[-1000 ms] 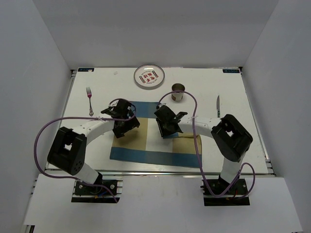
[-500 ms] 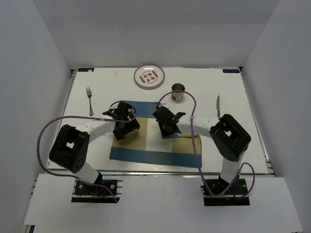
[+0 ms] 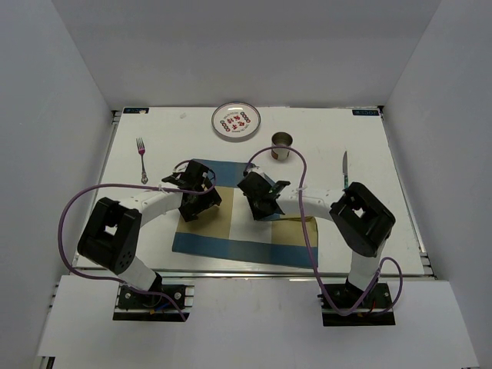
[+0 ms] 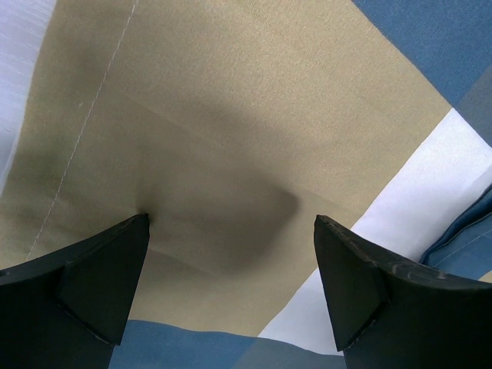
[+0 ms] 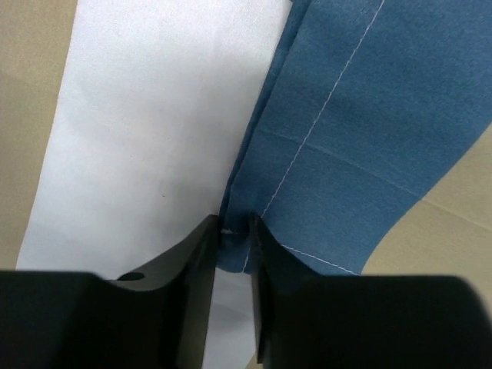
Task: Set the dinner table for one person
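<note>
A: One white surface [image 3: 384,154], spanning between the grey walls [image 3: 61,115]. What do we count on it?

B: One placemat [image 3: 231,246] at centre; one plate [image 3: 236,121], one cup [image 3: 282,145] by the far edge, contents unclear; one fork [image 3: 141,159] left, one knife [image 3: 345,167] right, both apart from the cloth. Left end effector [image 4: 231,223] gapes over tan cloth; right end effector [image 5: 234,231] pinches the placemat's blue fold.

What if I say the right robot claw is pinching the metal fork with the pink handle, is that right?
No. The right gripper is pinching the folded blue edge of the blue-and-tan cloth placemat, as the right wrist view shows, not the pink-handled metal fork, which lies apart on the white table.
</note>
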{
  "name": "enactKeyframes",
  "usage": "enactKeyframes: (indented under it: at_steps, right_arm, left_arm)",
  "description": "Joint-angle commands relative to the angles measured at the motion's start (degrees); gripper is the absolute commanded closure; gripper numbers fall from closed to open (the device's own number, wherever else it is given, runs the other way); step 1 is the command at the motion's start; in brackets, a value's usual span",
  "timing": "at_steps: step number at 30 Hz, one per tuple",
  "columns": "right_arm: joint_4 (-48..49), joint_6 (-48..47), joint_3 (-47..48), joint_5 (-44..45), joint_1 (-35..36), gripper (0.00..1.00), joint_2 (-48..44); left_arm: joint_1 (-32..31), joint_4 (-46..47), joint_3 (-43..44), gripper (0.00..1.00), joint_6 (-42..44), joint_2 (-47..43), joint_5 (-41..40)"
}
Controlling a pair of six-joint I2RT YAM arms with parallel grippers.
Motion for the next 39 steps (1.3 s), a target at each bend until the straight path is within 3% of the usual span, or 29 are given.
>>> enactKeyframes:
  at_steps: [1,4,8,20,30,39]
  right_arm:
    - [-1.0,2.0,0.6,0.3,1.1,0.74,2.8]
    - [-1.3,2.4,0.5,1.1,1.5,0.81,3.3]
    - [-1.8,2.8,0.6,1.9,1.8,1.0,3.2]
    - [-2.3,2.1,-0.5,4.5,-0.5,1.0,-6.0]
    - [-1.1,-2.3,-1.7,5.5,-9.8,1.0,-8.3]
    - [-3.6,-8.9,4.0,10.1,-19.2,1.0,-7.3]
  left_arm:
    - [-0.2,1.5,-2.2,0.02,-0.4,0.7,0.9]
    - [-0.2,1.4,-2.3,0.02,-0.6,0.6,0.9]
    - [-0.2,1.4,-2.5,0.02,-0.7,0.5,0.8]
    - [-0.2,1.6,-4.1,0.02,-2.0,0.3,-0.7]
    - [-0.2,2.5,-5.7,0.02,-2.7,0.6,-0.7]
    - [-0.2,2.7,-6.3,0.02,-2.6,-0.9,0.5]
